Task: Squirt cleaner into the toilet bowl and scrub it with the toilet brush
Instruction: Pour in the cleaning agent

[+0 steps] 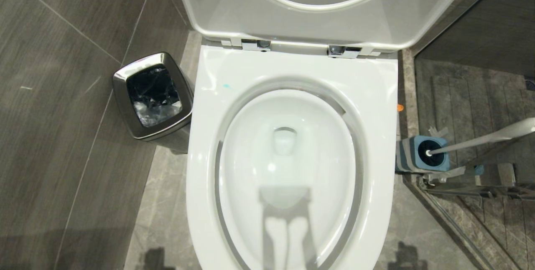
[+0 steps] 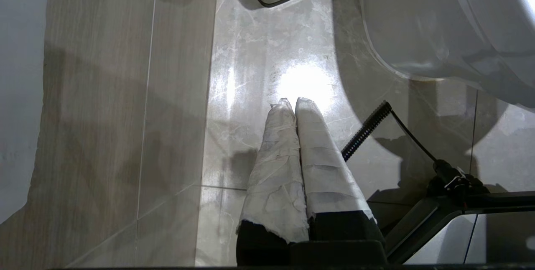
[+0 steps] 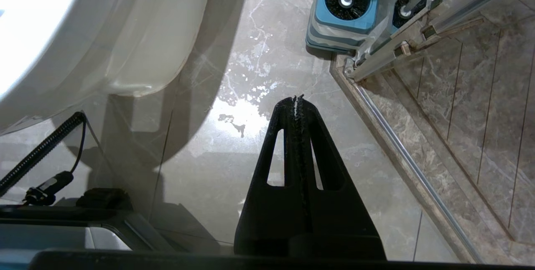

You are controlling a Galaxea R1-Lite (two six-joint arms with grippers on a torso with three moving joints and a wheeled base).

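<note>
Both jaws clenched, empty: left gripper [image 2: 291, 102] and right gripper [image 3: 296, 99] hung over floor beside the bowl [image 1: 209, 136]. Brush [image 1: 476, 139] stood in its holder [image 1: 422, 155], right of bowl. Teal spot [image 1: 226, 85] on rim. Advice: right arm should grasp handle mid-length, lift straight. No legible writing.

A bathroom; toilet bowl [image 1: 376, 94], steel bin [image 1: 152, 96], tiled floor [image 1: 62, 115].
</note>
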